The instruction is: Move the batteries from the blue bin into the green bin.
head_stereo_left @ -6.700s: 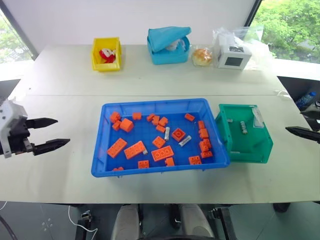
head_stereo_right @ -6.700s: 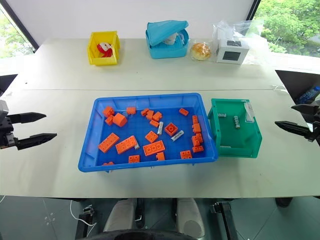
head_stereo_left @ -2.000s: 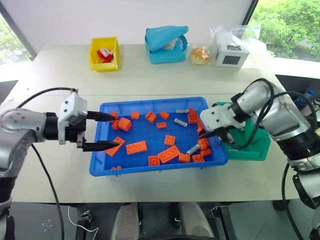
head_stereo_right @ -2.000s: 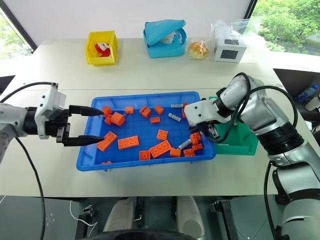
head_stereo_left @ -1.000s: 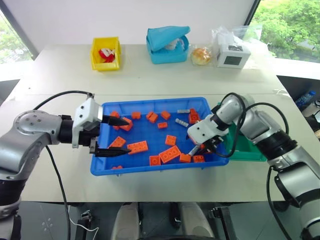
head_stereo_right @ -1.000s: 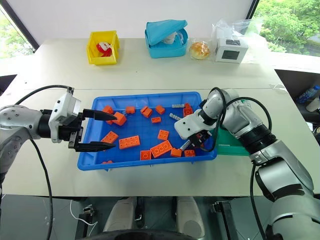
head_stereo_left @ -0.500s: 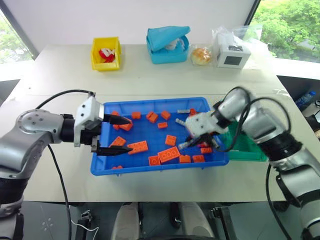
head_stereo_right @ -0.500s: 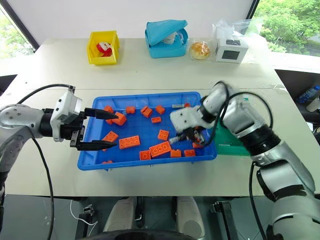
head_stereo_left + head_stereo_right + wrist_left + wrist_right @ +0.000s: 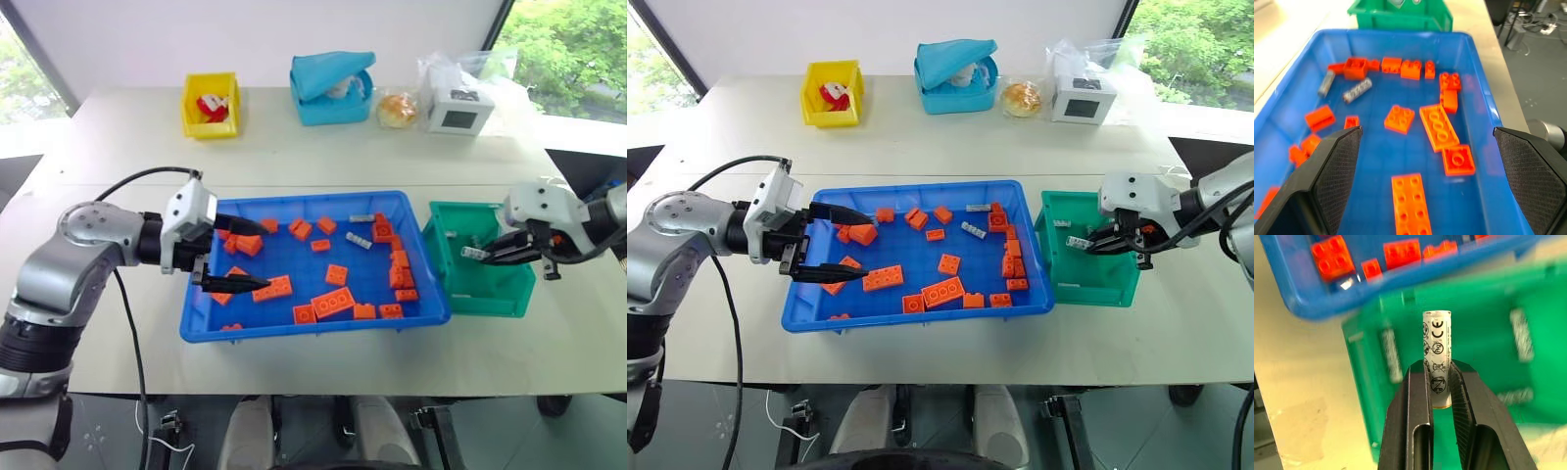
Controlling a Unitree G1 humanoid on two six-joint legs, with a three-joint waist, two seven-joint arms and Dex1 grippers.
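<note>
The blue bin (image 9: 294,331) lies mid-table with several orange bricks and two batteries (image 9: 359,240) near its far right corner, also seen as batteries (image 9: 1357,90) in the left wrist view. To its right stands the green bin (image 9: 492,292). My right gripper (image 9: 1438,369) is shut on a battery (image 9: 1437,357), held roughly level above the green bin (image 9: 1479,323), where other batteries (image 9: 1392,355) lie. In the head view that gripper (image 9: 485,255) hangs over the bin's middle. My left gripper (image 9: 257,257) stands open over the blue bin's left part, holding nothing.
Along the table's far side stand a yellow bin (image 9: 210,105), a light-blue container with a floppy cover (image 9: 330,86), a bagged bun (image 9: 397,110) and a white box (image 9: 458,110). Bare table surrounds the bins; its right edge lies just past the green bin.
My right gripper has lifted out of the blue bin's right end and swung right, carrying a battery over the green bin. The left gripper has barely moved.
</note>
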